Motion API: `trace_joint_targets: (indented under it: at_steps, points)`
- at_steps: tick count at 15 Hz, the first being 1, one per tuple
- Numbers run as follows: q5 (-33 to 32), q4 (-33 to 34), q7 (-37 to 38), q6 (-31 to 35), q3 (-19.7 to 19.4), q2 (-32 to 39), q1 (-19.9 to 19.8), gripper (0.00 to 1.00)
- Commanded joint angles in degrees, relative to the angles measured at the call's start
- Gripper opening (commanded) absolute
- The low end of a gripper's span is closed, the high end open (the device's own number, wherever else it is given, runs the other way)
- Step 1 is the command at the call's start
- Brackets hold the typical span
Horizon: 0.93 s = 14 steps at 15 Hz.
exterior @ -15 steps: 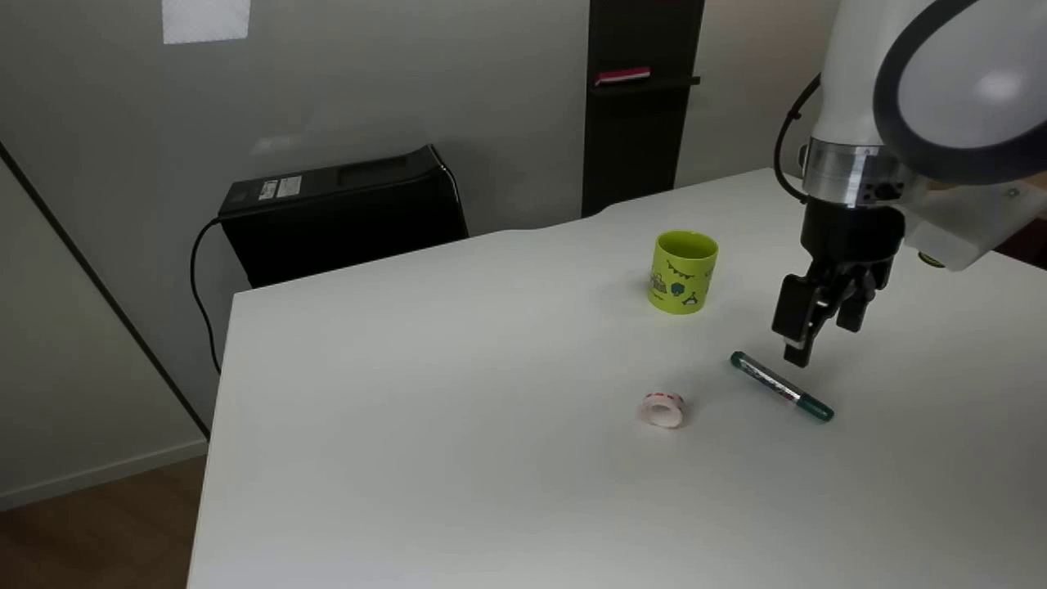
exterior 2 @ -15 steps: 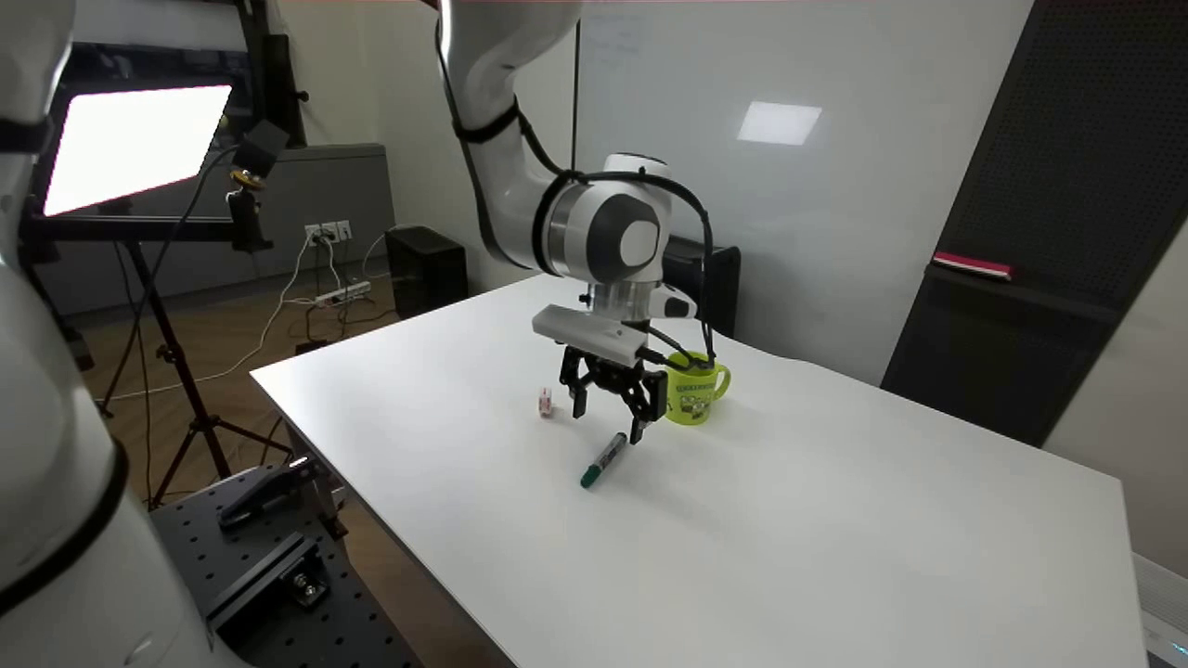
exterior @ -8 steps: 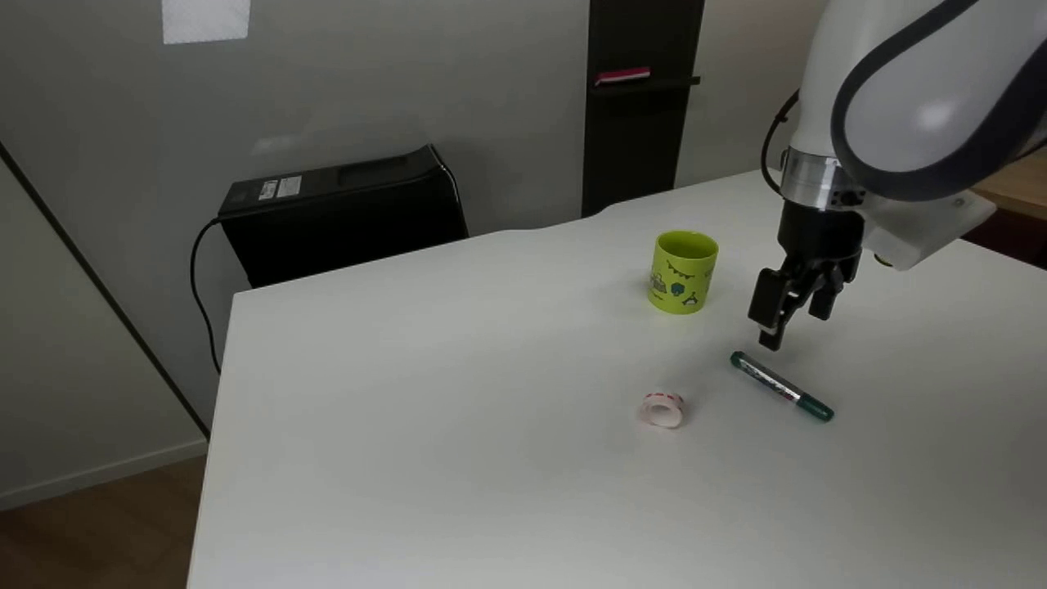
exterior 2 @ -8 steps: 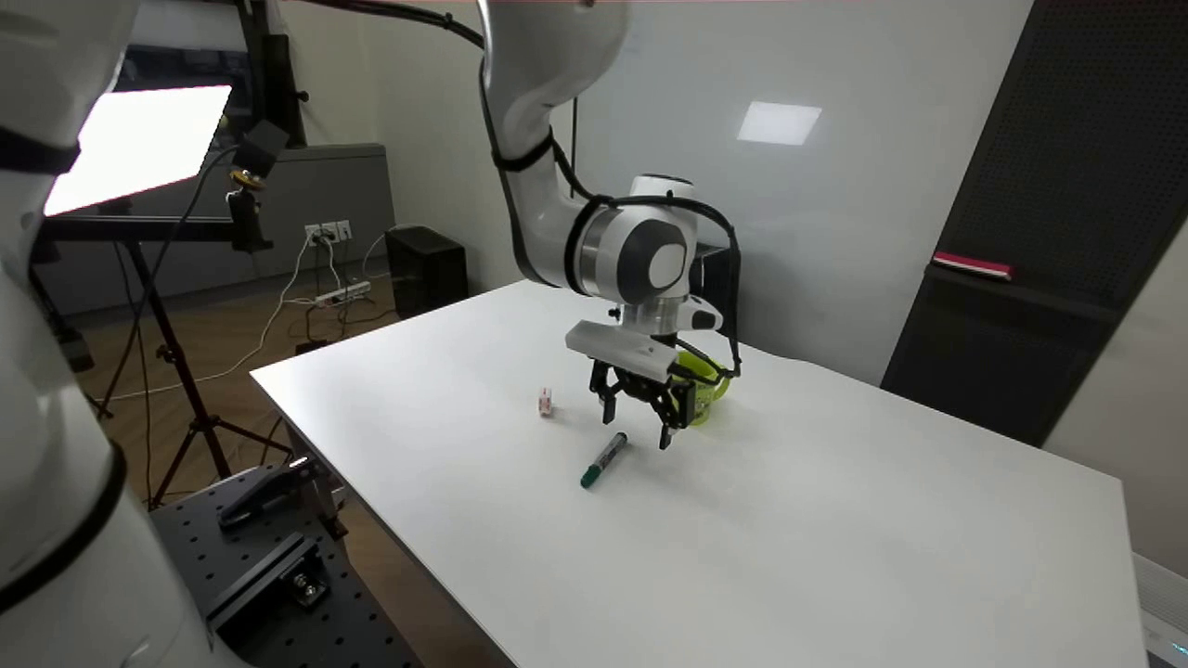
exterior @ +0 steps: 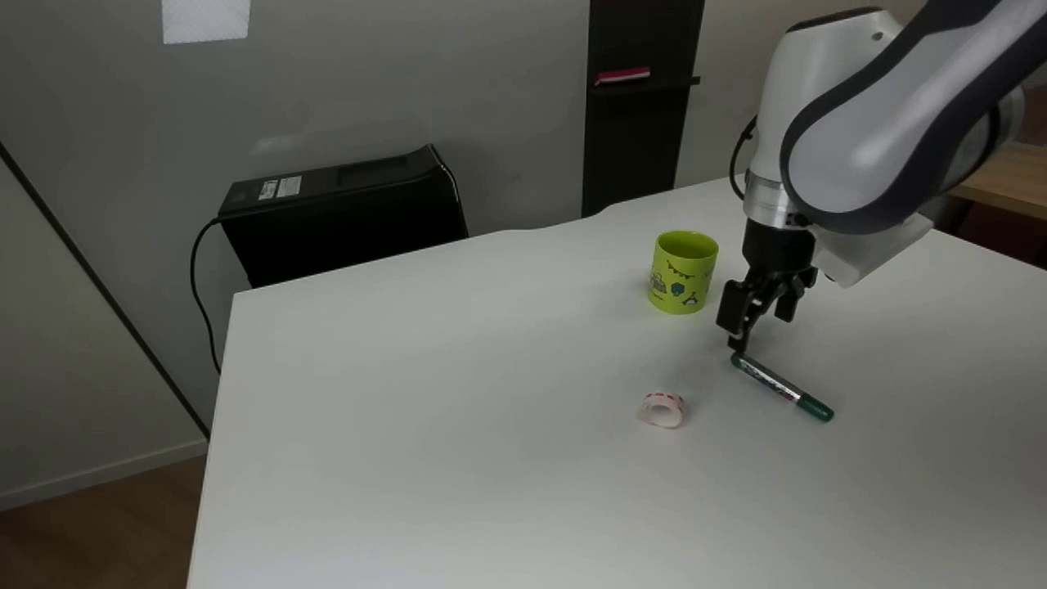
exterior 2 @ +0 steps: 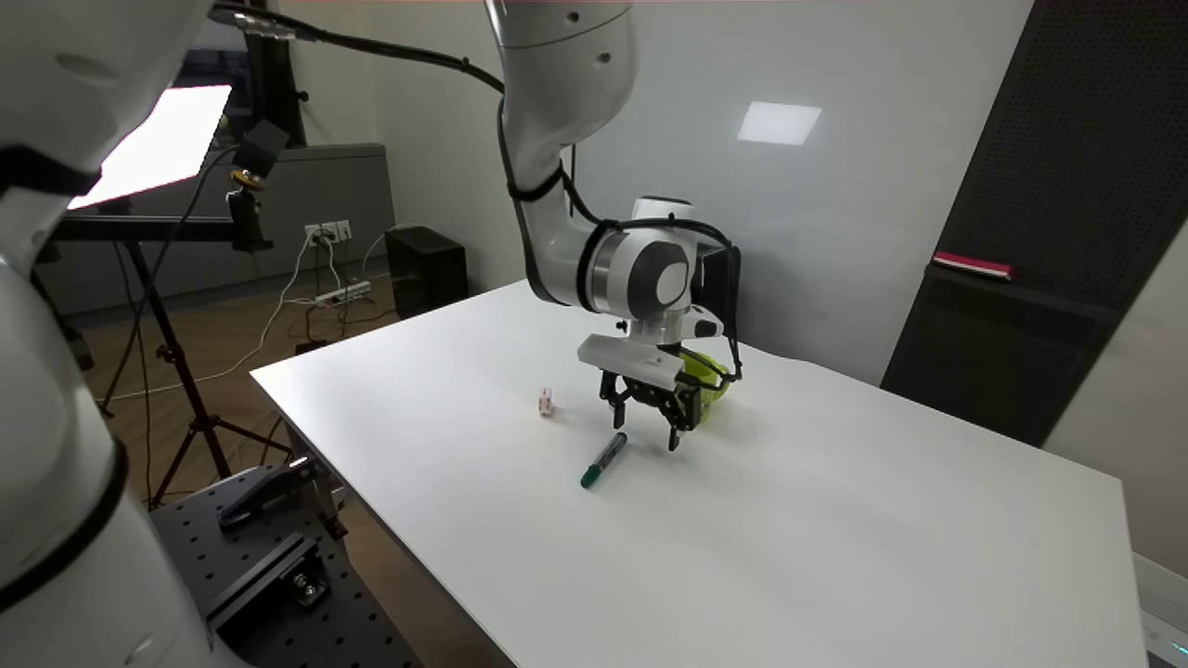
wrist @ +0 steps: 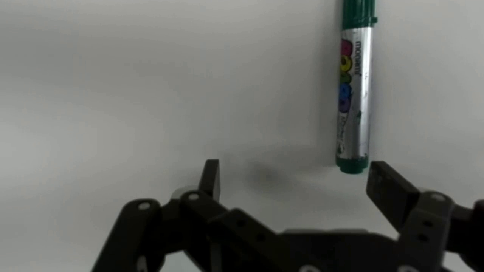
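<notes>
The marker [wrist: 355, 94] lies flat towards the right of the wrist view, its green cap running off the top edge, its blunt end just beside the finger [wrist: 383, 185] on that side; whether the two touch I can't tell. The gripper [wrist: 295, 166] stands spread wide with nothing visible between its tips, and the marker sits off to one side and ahead of them. To my eye the trouble lies in that near tip: lowered or drawn in here, it could clip the blunt end and send the round barrel rolling or swinging about. The mug [exterior: 683, 282] is the other worry; it stands upright close to the left of the gripper in an exterior view, so a sideways drift might knock it. The roll [exterior 2: 545, 403] seems to stand on edge, left of the marker in both exterior views, and looks small and light enough to be nudged. All three rest on the table [exterior: 409, 458], white and faintly glossy, its far edge slightly wavy. Behind it a black box [exterior: 352, 221] stands before the pale wall [exterior 2: 835, 232], and a lit panel [exterior 2: 176, 134] glares at the upper left above a tripod [exterior 2: 186, 376].
</notes>
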Motion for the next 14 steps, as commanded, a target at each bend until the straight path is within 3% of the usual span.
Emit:
trace_joint_targets:
  at_steps: [1, 8, 14]
  points:
    - [-1.6, 3.4, 3.5, -1.3, -1.4, 1.9, 2.5, 1.0]
    - [-0.6, 3.8, 6.4, -5.5, -1.5, 1.6, 4.2, 1.0]
    - [-0.9, 1.7, 10.0, -4.3, -2.2, 1.0, 5.2, 1.0]
